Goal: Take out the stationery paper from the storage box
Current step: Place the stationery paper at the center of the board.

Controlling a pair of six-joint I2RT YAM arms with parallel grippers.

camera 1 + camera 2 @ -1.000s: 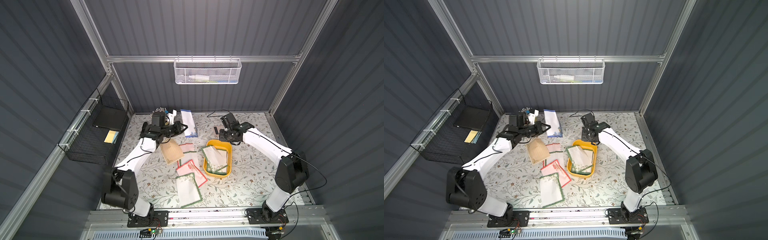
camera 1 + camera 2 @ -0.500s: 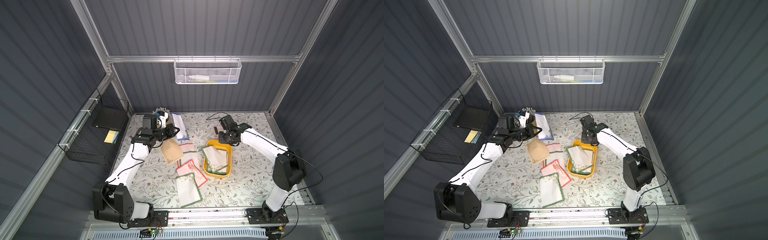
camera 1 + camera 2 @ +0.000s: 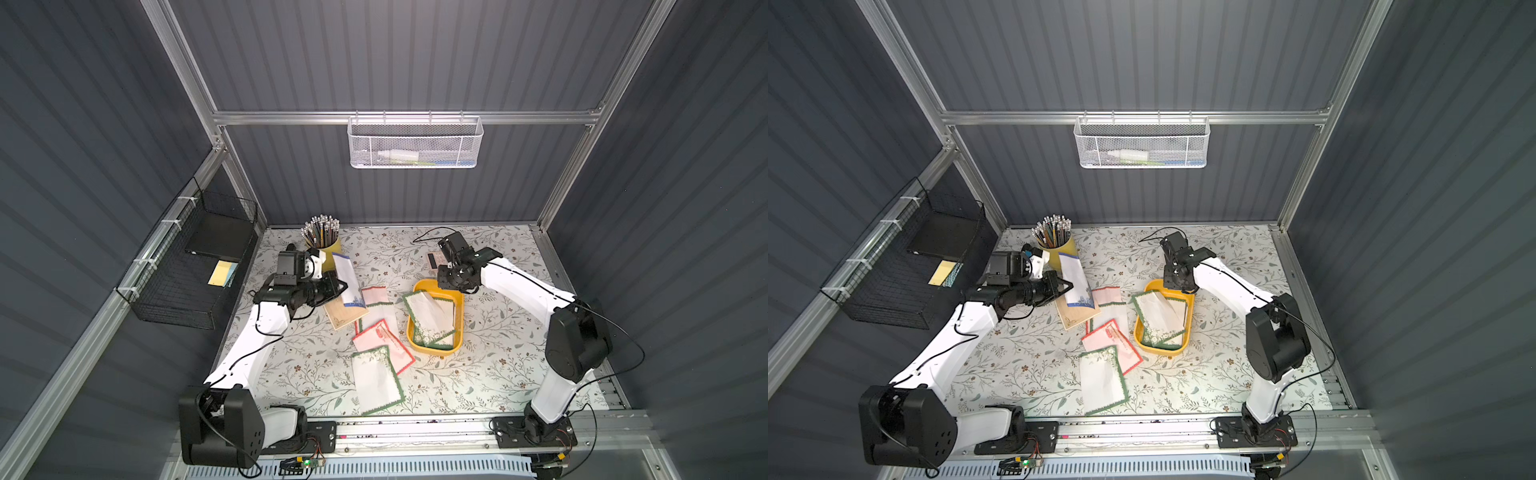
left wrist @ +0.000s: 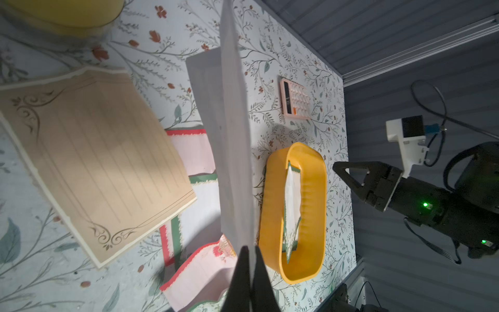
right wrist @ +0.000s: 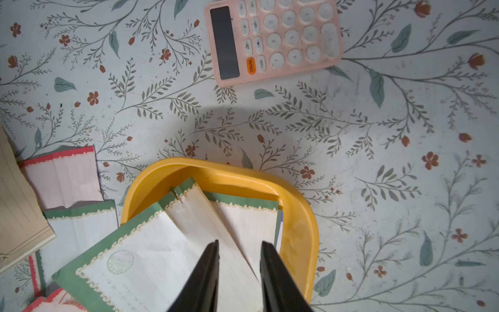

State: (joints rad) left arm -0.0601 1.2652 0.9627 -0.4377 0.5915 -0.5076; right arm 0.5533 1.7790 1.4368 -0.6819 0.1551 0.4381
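The left gripper (image 3: 338,286) has swung back from mid-counter toward the pencil cup (image 3: 328,253) and is pinching a blue-bordered sheet (image 3: 348,279), which is now hanging over the tan sheet (image 3: 343,320). The right gripper (image 3: 451,286) is staying above the far end of the box (image 3: 432,352), jaws parted and holding nothing. Only the left wrist view is showing the pink calculator (image 5: 272,40) whole — in both top views the right arm is covering most of it. Five sheets are lying on the counter (image 3: 498,374) — one tan, two red sheets (image 3: 384,345), two green sheets (image 3: 376,384). At least two more green-bordered sheets (image 3: 428,313) are resting in the box.
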